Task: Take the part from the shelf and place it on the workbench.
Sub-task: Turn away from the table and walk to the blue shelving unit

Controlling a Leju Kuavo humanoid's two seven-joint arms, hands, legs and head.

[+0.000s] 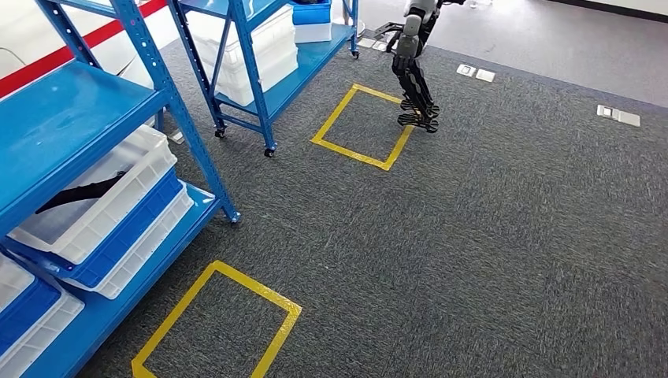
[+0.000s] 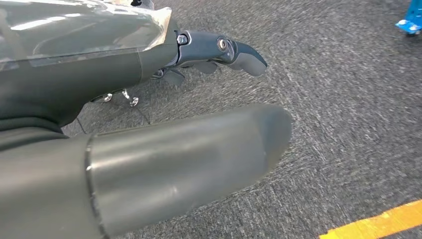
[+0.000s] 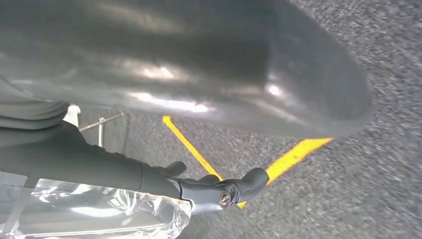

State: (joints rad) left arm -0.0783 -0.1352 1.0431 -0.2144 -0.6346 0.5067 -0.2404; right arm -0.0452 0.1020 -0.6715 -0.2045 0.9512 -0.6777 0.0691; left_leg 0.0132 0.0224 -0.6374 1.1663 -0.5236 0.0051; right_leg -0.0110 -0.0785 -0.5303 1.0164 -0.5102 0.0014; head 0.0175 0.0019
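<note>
At about nine o'clock in the head view stands a blue shelf (image 1: 94, 102), and on it sits a white bin (image 1: 102, 197) with a long black part (image 1: 79, 191) lying inside. That black thing looks like the part to be taken, though it is too small to be sure. It rests in its bin, so the task looks barely begun: nothing has been picked up, and no worktop can be seen anywhere. More white and blue bins are stacked under that one, and a second blue shelf (image 1: 268, 55) stands near eleven o'clock with white bins on it too. On the grey carpet (image 1: 488, 252) there are two yellow tape squares, one near six o'clock (image 1: 217, 323) and one near twelve o'clock (image 1: 362, 126). Another robot (image 1: 413, 63) stands by the far square (it is not part of this job). Well above the floor, the left hand (image 2: 189, 114) hangs with its fingers apart and nothing in it, just carpet below. The right hand (image 3: 209, 164) hangs over the carpet and yellow tape, its fingers loose and holding nothing. What is left, I think, is almost everything: get close to the shelf, reach into the bin, grab the part, carry it off, and set it down on the worktop.
</note>
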